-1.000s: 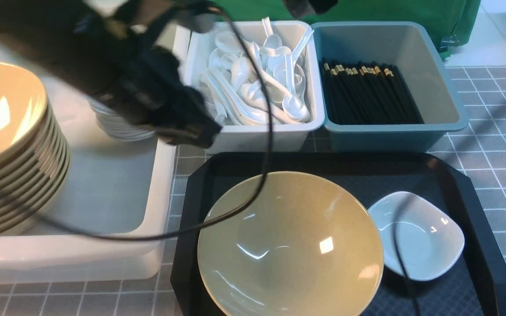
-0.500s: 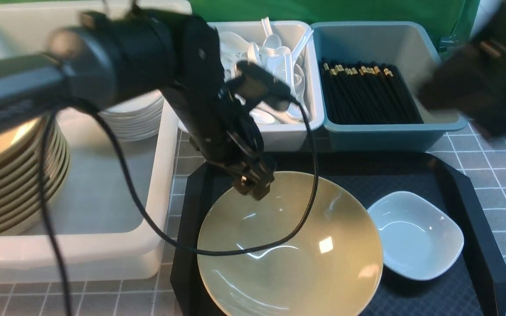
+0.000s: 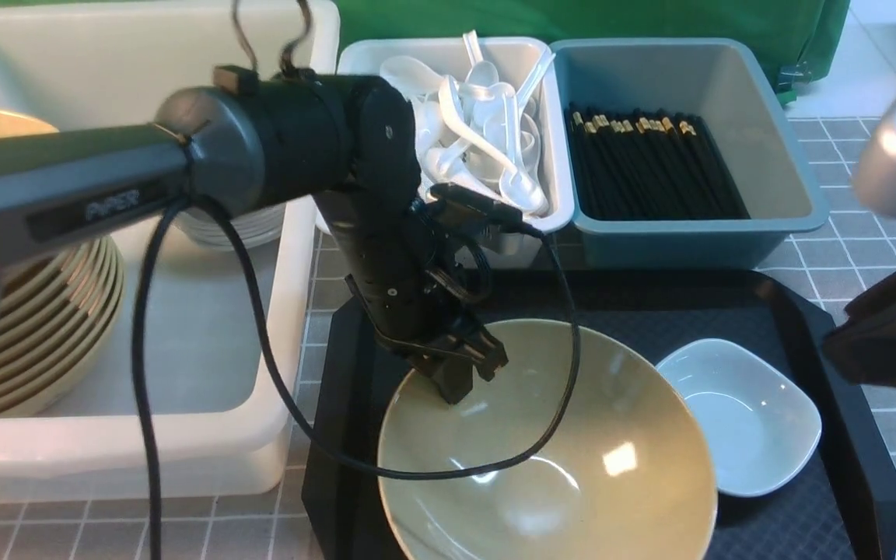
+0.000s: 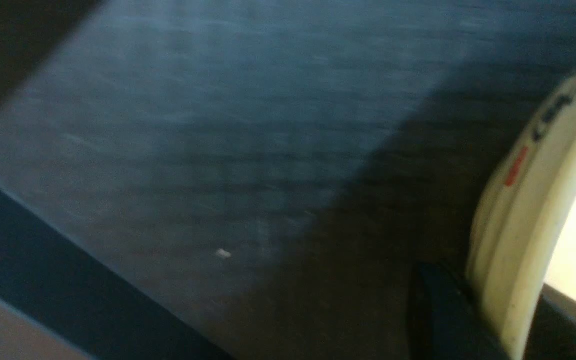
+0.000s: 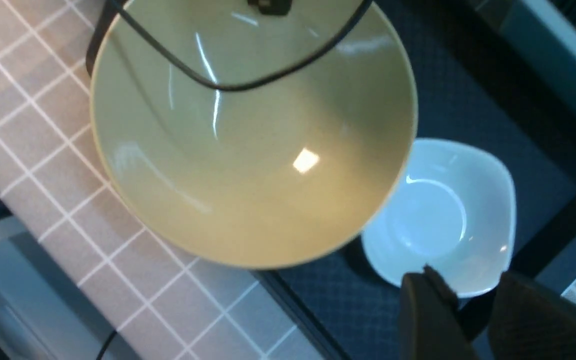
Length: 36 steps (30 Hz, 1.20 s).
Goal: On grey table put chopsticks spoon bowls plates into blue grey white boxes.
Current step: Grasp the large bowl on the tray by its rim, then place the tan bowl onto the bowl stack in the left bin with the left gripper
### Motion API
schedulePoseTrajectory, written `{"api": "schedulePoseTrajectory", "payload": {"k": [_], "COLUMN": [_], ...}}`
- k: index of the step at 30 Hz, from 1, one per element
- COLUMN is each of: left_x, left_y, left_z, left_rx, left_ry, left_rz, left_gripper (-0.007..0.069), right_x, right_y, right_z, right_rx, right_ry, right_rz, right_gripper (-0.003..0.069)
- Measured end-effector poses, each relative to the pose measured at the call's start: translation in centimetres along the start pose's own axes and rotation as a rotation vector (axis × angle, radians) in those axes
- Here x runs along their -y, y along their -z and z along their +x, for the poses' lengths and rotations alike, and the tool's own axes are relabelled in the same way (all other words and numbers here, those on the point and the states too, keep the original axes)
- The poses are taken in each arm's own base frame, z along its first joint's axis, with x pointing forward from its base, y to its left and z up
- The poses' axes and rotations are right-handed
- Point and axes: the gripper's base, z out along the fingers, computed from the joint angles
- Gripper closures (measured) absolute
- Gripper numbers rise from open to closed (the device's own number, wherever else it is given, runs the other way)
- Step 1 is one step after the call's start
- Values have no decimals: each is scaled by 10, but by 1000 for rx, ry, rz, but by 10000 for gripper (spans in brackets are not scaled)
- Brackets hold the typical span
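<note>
My left gripper [image 3: 460, 377] is shut on the far rim of the olive-yellow bowl [image 3: 549, 459] over the black tray [image 3: 339, 404]. In the left wrist view that rim [image 4: 518, 215] runs between the jaws of the left gripper [image 4: 498, 320]. The bowl [image 5: 248, 130] overlaps the small white plate [image 3: 740, 416]. My right gripper [image 5: 468, 300] hangs open well above that plate's [image 5: 438, 215] edge, holding nothing. More bowls [image 3: 36, 342] and plates [image 3: 238, 222] are stacked in the white tub [image 3: 106, 459]. Spoons [image 3: 479, 148] fill the pale box, and chopsticks [image 3: 650, 167] lie in the blue box [image 3: 689, 241].
The left arm's black cable [image 3: 277, 404] loops over the tub's wall and across the bowl. The right arm's dark bulk [image 3: 891, 334] stands at the tray's right edge. Grey gridded table [image 3: 876, 257] shows to the right of the boxes and along the front.
The left arm came down from the tub to the bowl's far rim and shut on it; the bowl shifted nearer and to the right. The right arm swung down beside the plate.
</note>
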Motion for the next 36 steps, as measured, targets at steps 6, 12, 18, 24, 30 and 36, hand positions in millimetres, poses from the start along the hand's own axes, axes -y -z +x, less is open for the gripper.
{"api": "schedulePoseTrajectory", "payload": {"k": [6, 12, 18, 24, 30, 36], "left_x": [9, 4, -19, -52, -123, -170], "left_y": [79, 209, 284, 291, 271, 254], "left_z": [18, 86, 190, 253, 263, 285], "left_rx": [178, 565, 809, 862, 877, 870], "left_ry": [-35, 105, 485, 852, 1059, 1167], "left_rz": [-65, -194, -474, -587, -391, -334], "left_gripper": [618, 619, 620, 620, 620, 618], "right_x": [-5, -19, -37, -44, -44, -44], "right_y": [-19, -32, -28, -24, -24, -24], "right_z": [-8, -31, -50, -58, -53, -51], "right_rx": [-56, -39, 56, 142, 81, 68], "right_ry": [9, 87, 191, 248, 288, 311], "right_rz": [-48, -165, -218, -228, -236, -237], "right_gripper": [435, 435, 435, 435, 434, 434]}}
